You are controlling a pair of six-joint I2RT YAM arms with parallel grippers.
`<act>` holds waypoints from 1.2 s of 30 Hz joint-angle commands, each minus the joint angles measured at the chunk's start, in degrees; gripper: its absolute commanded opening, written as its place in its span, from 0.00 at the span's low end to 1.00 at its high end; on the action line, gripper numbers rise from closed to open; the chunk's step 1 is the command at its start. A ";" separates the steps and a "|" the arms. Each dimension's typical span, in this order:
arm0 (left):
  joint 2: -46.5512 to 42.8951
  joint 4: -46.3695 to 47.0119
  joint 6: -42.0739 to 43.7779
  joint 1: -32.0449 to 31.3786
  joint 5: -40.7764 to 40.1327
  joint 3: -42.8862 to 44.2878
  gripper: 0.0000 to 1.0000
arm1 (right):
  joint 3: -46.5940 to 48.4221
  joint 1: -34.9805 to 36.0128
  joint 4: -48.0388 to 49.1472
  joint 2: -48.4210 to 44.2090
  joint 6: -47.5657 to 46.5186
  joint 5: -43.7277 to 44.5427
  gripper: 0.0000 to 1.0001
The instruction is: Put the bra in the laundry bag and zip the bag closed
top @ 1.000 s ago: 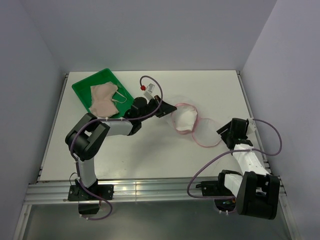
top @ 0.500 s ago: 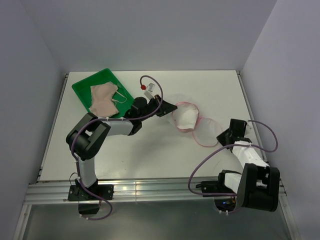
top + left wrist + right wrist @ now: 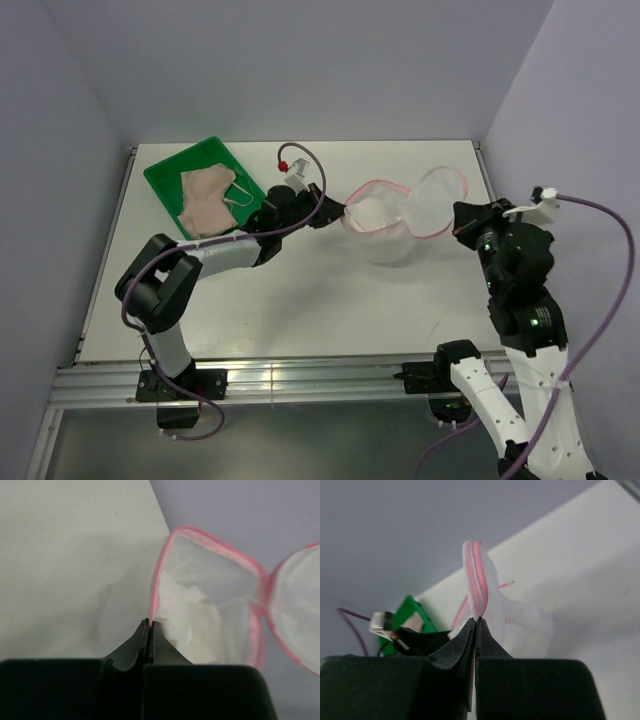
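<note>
The laundry bag (image 3: pixel 385 222), white mesh with pink edging, hangs open above the table between my two grippers. My left gripper (image 3: pixel 343 213) is shut on the pink rim (image 3: pixel 152 611) of one half. My right gripper (image 3: pixel 462 209) is shut on the pink edge (image 3: pixel 477 582) of the other half (image 3: pixel 438 201), which stands lifted. The bag's two halves (image 3: pixel 210 610) gape apart at their hinge. The peach-beige bra (image 3: pixel 207 198) lies in the green tray (image 3: pixel 172 176) at the back left, away from both grippers.
The green tray sits near the table's back left corner, just behind my left arm (image 3: pixel 215 255). Purple cables loop over both arms. The right wall stands close to my right arm (image 3: pixel 520 290). A green corner of the tray (image 3: pixel 412 614) shows behind the bag.
My right gripper shut on the bag's flat half and lifted it off the table, raising the arm high. The bag now hangs open between both grippers. The left gripper rose slightly.
</note>
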 commanded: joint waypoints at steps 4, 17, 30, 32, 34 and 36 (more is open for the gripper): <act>-7.60 -9.59 5.88 -0.95 -4.41 5.63 0.00 | 6.28 2.03 -6.40 7.10 -5.98 2.08 0.00; -14.46 -17.32 10.88 -3.05 -8.27 5.46 0.00 | -5.93 1.68 -0.18 4.57 -3.97 2.69 0.00; -6.37 -17.60 11.60 -6.66 -6.17 11.53 0.00 | -0.85 0.62 5.18 8.52 -3.62 4.90 0.00; -6.10 -16.28 11.33 -6.83 -5.99 11.70 0.00 | 0.82 0.53 5.97 8.26 -3.71 5.07 0.00; -5.48 -16.19 11.15 -6.83 -6.08 12.05 0.00 | 1.44 0.36 6.50 7.82 -4.14 5.86 0.00; -3.74 -16.54 11.24 -6.74 -5.90 12.93 0.00 | 0.57 0.09 6.77 7.82 -4.41 6.83 0.00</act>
